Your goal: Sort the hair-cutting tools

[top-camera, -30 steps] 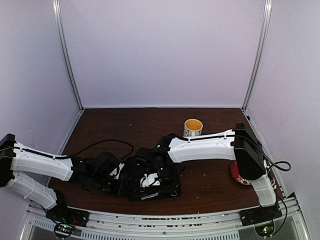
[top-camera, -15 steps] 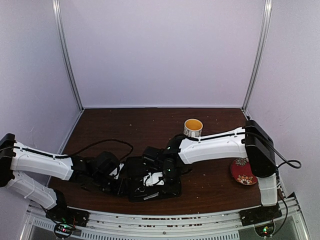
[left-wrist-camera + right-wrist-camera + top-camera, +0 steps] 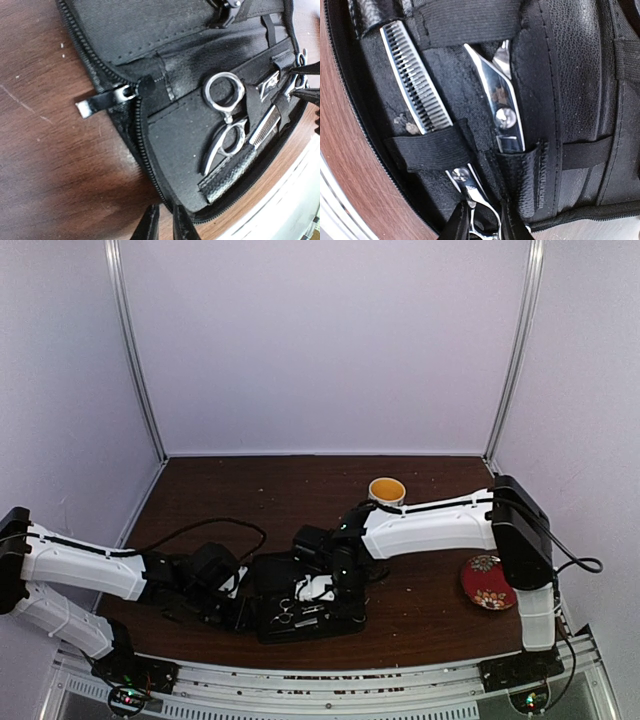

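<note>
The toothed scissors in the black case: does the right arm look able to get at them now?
Probably yes: the right gripper stands astride the toothed scissors' handle; only the elastic strap across the blade may resist a pull.

at your right wrist, straps (image 3: 427, 150) of the black case (image 3: 580, 75) hid part of the toothed scissors (image 3: 415, 90); their handles ran off the bottom edge. from above, your right arm (image 3: 430, 525) part-covered the red plate (image 3: 487, 585).
</note>
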`<state>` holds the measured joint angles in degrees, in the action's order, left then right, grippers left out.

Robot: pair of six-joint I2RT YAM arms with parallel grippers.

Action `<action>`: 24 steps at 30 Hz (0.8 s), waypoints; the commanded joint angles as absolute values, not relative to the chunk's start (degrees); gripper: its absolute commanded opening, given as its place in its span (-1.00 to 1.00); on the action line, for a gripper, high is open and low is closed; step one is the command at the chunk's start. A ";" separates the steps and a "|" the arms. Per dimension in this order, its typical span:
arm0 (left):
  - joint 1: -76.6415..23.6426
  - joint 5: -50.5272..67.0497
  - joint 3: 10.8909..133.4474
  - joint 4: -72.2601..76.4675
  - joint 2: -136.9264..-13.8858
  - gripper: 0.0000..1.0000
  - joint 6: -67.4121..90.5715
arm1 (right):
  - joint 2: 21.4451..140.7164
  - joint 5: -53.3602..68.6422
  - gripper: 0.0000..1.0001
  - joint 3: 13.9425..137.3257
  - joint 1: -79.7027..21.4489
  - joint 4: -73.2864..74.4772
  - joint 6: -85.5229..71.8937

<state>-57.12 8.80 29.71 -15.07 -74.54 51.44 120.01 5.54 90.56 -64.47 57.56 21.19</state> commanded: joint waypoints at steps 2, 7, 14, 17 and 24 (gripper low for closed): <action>-57.39 8.09 29.99 -14.59 -74.09 -0.80 51.64 | 120.03 3.43 -0.85 92.58 -64.67 61.97 21.20; -57.39 8.04 29.50 -14.14 -73.92 -0.80 51.63 | 120.84 3.47 -0.86 92.02 -66.73 62.62 22.88; -57.39 8.76 29.33 -12.81 -74.94 -0.80 51.51 | 121.39 3.86 -0.87 92.45 -68.02 62.36 23.15; -57.39 8.96 29.28 -12.51 -75.15 -0.80 51.50 | 122.29 4.50 -0.87 93.99 -68.12 62.48 22.47; -57.39 9.39 28.83 -11.72 -75.40 -0.80 51.68 | 126.72 5.73 -0.89 99.98 -68.14 62.93 18.90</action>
<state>-57.12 8.86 29.54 -14.15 -74.70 51.44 123.68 4.49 96.23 -67.79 63.22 21.85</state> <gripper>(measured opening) 0.101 0.182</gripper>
